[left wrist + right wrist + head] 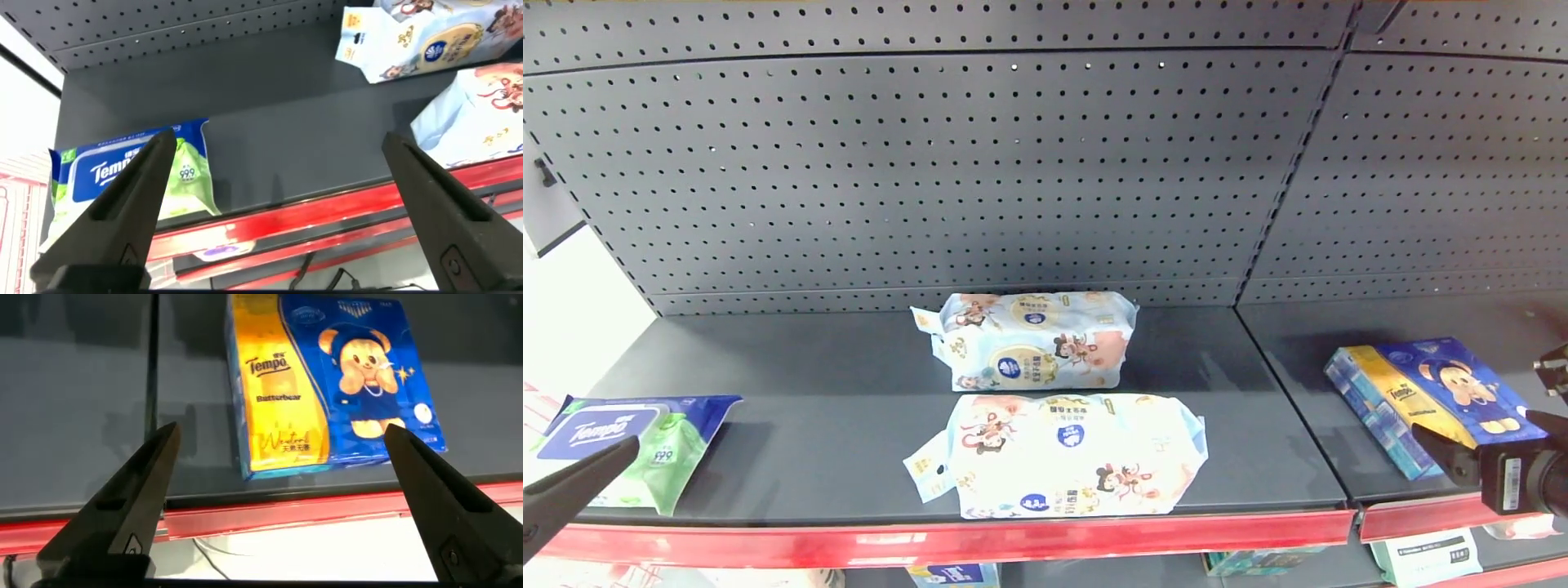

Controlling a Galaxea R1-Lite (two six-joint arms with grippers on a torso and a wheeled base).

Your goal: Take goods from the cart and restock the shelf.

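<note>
On the dark grey shelf point(833, 392) with a red front strip lie two pale cartoon-print tissue packs, one at the back point(1033, 339) and one at the front point(1066, 457). A green and blue wipes pack point(645, 445) lies at the shelf's left end. A blue and yellow tissue pack point(1429, 404) lies in the right bay. My left gripper point(279, 137) hangs open and holds nothing, just in front of the red strip, with the wipes pack point(122, 175) beside one finger. My right gripper point(282, 429) is open and holds nothing, in front of the blue and yellow pack point(327, 384).
A perforated grey back panel point(931, 180) rises behind the shelf. An upright seam point(1290, 188) divides the two bays. Bare shelf board lies between the wipes pack and the middle packs. Goods point(1258, 559) and a price label point(1425, 555) sit on the lower level.
</note>
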